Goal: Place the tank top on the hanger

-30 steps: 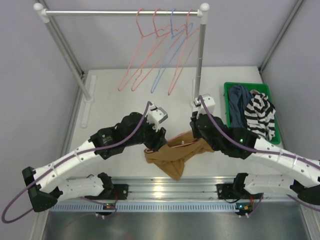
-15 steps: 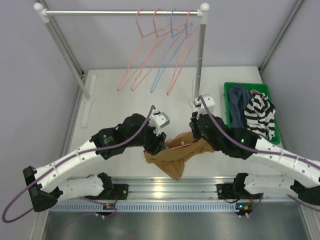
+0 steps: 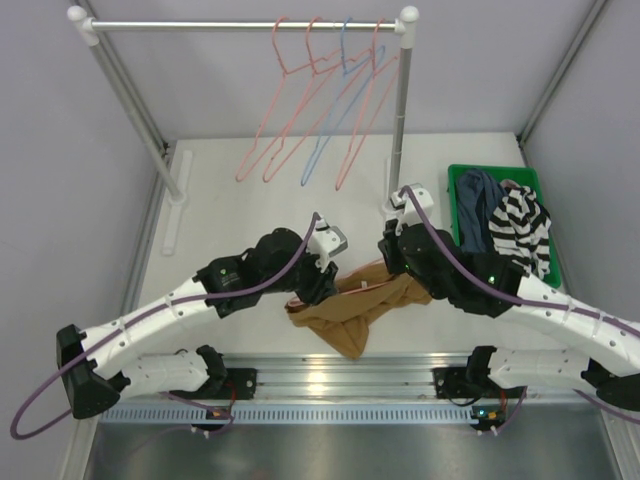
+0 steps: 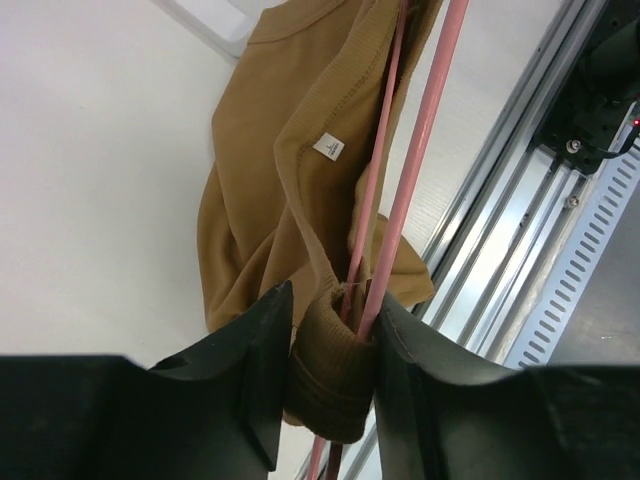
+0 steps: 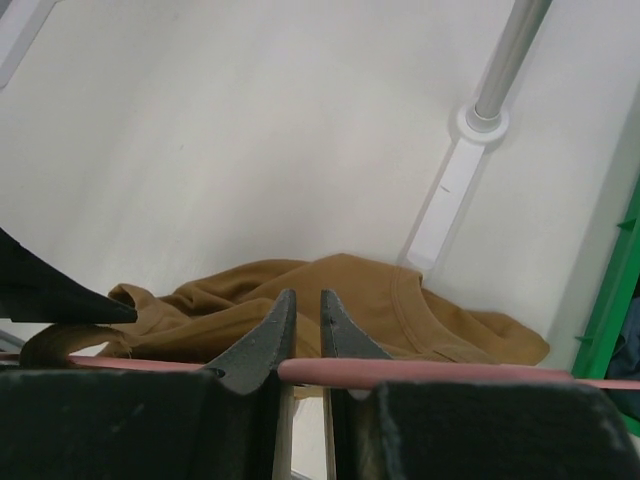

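Note:
The tan tank top [image 3: 340,318] hangs bunched between my two arms. In the left wrist view, my left gripper [image 4: 335,305] is shut on a rolled fold of the tank top [image 4: 270,150]. The pink hanger [image 4: 418,130] wires are pinched alongside that fold against one jaw. My left gripper [image 3: 322,287] sits at the garment's left end. My right gripper [image 3: 388,262] is at its right end. In the right wrist view, my right gripper [image 5: 305,295] is shut on the pink hanger [image 5: 450,372] wire, which crosses low between the fingers above the tank top [image 5: 450,320].
A clothes rack [image 3: 400,110] stands at the back with several pink hangers [image 3: 290,110] and a light blue hanger [image 3: 335,110]. A green bin [image 3: 452,215] at the right holds a striped garment [image 3: 520,230] and a dark one [image 3: 478,200]. A metal rail [image 3: 340,380] runs along the near edge.
My left gripper has shifted a little right and down, and its jaws have closed in on the fabric fold. The right arm has barely moved.

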Controlling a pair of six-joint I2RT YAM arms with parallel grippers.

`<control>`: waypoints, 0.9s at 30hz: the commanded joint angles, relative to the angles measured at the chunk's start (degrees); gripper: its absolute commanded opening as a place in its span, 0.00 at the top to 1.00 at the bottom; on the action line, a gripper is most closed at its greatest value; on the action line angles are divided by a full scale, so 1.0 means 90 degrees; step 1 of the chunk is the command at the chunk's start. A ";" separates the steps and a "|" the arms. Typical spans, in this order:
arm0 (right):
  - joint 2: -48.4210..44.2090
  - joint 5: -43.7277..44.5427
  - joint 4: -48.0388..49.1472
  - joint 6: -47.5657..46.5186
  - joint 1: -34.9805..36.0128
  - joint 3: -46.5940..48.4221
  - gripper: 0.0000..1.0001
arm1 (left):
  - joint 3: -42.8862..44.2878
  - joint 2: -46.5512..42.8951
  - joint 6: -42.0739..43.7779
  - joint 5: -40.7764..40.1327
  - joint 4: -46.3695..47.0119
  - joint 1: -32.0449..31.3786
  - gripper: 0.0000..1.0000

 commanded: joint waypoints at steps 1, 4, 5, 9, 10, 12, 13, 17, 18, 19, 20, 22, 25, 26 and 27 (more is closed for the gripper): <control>-0.0045 -0.0044 0.0106 -0.0096 0.0100 0.0430 1.00 | -0.0085 -0.0111 0.0039 0.0052 0.0696 0.0012 0.61; 0.0013 -0.0054 0.0086 -0.0145 0.0100 0.0538 1.00 | -0.0163 -0.0180 0.0010 0.0013 0.0803 0.0012 0.82; 0.0023 -0.0034 0.0048 -0.0155 0.0109 0.0616 1.00 | -0.0211 -0.0199 -0.0019 0.0032 0.0842 0.0012 0.93; 0.0208 -0.0073 0.0018 -0.0204 0.0119 0.0772 1.00 | -0.0339 -0.0277 -0.0097 0.0091 0.0998 0.0002 1.00; 0.0228 -0.0083 0.0008 -0.0204 0.0119 0.0792 1.00 | -0.0368 -0.0306 -0.0117 0.0081 0.1047 0.0002 1.00; 0.0306 -0.0102 -0.0001 -0.0194 0.0148 0.0850 1.00 | -0.0436 -0.0404 -0.0224 0.0013 0.1164 0.0002 1.00; 0.0326 -0.0112 -0.0001 -0.0204 0.0158 0.0860 1.00 | -0.0466 -0.0453 -0.0302 -0.0016 0.1233 0.0002 1.00; 0.0385 -0.0103 -0.0021 -0.0194 0.0168 0.0870 1.00 | -0.0855 -0.0910 -0.0478 -0.0211 0.1623 0.0002 1.00; 0.0394 -0.0103 -0.0031 -0.0194 0.0168 0.0870 0.99 | -0.0963 -0.0990 -0.0527 -0.0289 0.1759 -0.0007 1.00; 0.0404 -0.0103 -0.0011 -0.0204 0.0168 0.0870 0.97 | -0.1206 -0.1077 -0.0634 -0.0280 0.2022 0.0002 1.00; 0.0414 -0.0122 -0.0002 -0.0223 0.0168 0.0880 0.94 | -0.1343 -0.1223 -0.0693 -0.0212 0.2227 -0.0007 1.00; 0.0453 -0.0132 0.0057 -0.0233 0.0168 0.0880 0.90 | -0.1655 -0.1322 -0.0926 -0.0153 0.2453 -0.0007 1.00; 0.0512 -0.0171 0.0077 -0.0253 0.0168 0.0851 0.83 | -0.2036 -0.1507 -0.1171 -0.0182 0.2922 -0.0037 1.00; 0.0531 -0.0181 0.0106 -0.0253 0.0168 0.0822 0.78 | -0.2125 -0.1624 -0.1210 -0.0240 0.3107 -0.0046 1.00; 0.0541 -0.0210 0.0125 -0.0262 0.0168 0.0812 0.75 | -0.2194 -0.1664 -0.1259 -0.0289 0.3157 -0.0046 1.00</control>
